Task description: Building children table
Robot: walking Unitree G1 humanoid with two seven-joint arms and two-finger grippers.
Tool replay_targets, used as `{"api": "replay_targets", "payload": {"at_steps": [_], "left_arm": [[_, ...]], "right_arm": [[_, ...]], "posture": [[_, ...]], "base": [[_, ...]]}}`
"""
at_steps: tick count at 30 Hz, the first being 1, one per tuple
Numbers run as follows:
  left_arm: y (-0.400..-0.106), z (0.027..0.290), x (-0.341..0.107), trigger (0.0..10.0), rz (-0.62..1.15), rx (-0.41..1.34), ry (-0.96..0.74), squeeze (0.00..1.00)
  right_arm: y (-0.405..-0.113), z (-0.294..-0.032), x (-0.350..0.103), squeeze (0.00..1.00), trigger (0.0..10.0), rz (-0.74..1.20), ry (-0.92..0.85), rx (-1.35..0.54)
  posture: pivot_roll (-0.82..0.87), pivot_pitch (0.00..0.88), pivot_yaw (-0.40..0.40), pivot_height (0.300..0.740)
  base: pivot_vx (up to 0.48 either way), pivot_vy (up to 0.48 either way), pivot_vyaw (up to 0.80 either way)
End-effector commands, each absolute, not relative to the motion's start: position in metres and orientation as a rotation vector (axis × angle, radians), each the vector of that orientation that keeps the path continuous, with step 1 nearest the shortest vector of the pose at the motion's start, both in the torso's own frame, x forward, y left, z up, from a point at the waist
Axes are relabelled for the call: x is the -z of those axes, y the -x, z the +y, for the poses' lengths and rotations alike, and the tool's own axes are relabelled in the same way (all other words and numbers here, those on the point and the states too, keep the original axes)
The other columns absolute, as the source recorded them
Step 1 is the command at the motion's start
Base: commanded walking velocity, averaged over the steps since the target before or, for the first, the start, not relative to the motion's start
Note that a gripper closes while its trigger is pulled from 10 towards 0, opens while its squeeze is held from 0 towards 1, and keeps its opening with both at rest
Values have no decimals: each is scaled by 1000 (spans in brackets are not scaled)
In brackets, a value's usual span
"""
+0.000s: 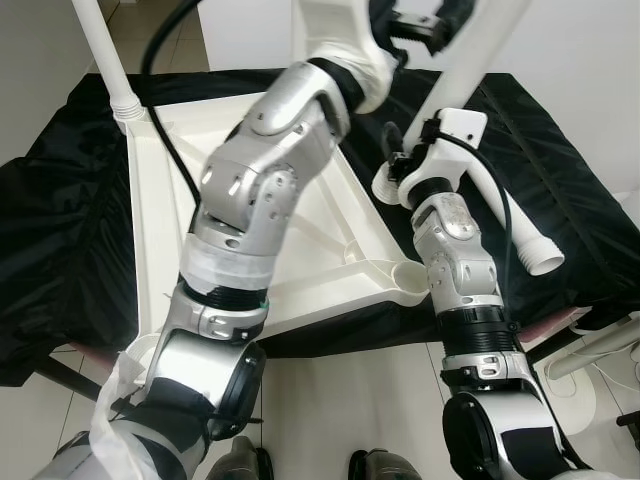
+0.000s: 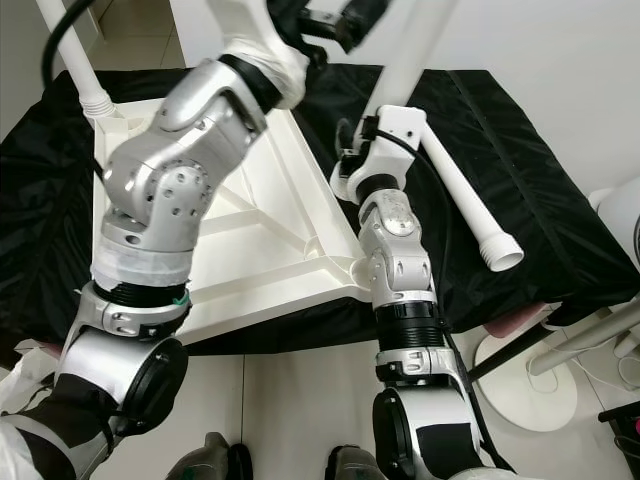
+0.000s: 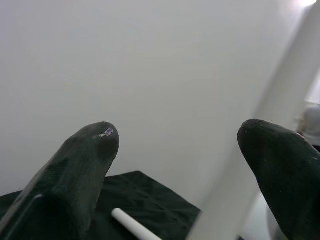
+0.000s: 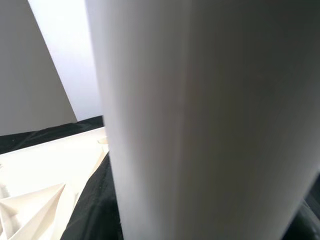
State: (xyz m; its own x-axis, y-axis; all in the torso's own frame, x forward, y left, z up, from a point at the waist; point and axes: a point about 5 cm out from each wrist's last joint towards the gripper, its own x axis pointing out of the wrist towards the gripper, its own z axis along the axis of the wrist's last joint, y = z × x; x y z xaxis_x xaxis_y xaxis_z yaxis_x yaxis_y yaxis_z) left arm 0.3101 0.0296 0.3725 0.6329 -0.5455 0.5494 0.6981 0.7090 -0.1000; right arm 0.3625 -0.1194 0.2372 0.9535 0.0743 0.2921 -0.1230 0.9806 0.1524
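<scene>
The left gripper (image 3: 177, 165) has its jaws spread beside a tall white plastic leg (image 1: 470, 55). The upside-down white plastic tabletop (image 1: 330, 225) lies on the black-covered counter (image 1: 560, 190). Right gripper's jaws: cannot tell.

Two silver metal arms are built of rounded, screw-dotted segments joined by ribbed black rings. A black cable (image 1: 165, 40) runs along the left one, and white wrapping bands its lower part. Each wrist carries a white housing. The left gripper's (image 3: 175, 165) fingertips (image 3: 87, 155) are rounded, glossy black.
</scene>
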Motion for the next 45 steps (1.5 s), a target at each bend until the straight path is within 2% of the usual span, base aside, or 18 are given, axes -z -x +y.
{"api": "replay_targets", "payload": {"at_steps": [1,5,10,13,18,19,30,32,38,45], "left_arm": [[-311,36,-370,10000,-519,694,318,0],[-319,54,-346,10000,-487,603,218,0],[-322,60,-336,10000,-481,566,172,0],[-318,77,-301,10000,-448,533,73,0],[-316,79,-293,10000,-428,537,53,0],[-310,82,-270,10000,-374,550,14,0],[-291,82,-225,10000,-286,613,-94,0],[-292,91,-215,10000,-256,599,-107,0],[-307,119,-234,10000,-296,564,-190,0],[-305,127,-241,10000,-309,559,-227,0]], "right_arm": [[-362,-121,-239,0,10000,-294,-176,-90],[-357,-122,-237,0,10000,-317,-158,-88],[-352,-122,-239,0,10000,-356,-167,-107],[-331,-124,-243,0,10000,-489,-150,-167],[-327,-126,-241,0,10000,-494,-148,-168],[-322,-129,-232,0,10000,-469,-125,-163],[-313,-135,-208,0,10000,-384,-76,-140],[-313,-136,-203,0,10000,-363,-59,-125],[-315,-132,-205,0,10000,-367,-47,-125],[-314,-132,-206,0,10000,-364,-26,-142]], "posture": [[-63,67,18,740],[-62,74,18,740],[-62,78,15,740],[-65,83,7,740],[-65,83,7,740],[-70,78,2,740],[-69,66,1,740],[-61,76,6,740],[-34,111,5,740],[-22,127,-10,740]], "base": [[0,0,0],[0,0,0],[0,0,0],[0,0,0],[0,0,0],[0,0,0],[0,0,0],[0,0,0],[0,0,0],[0,0,0]]}}
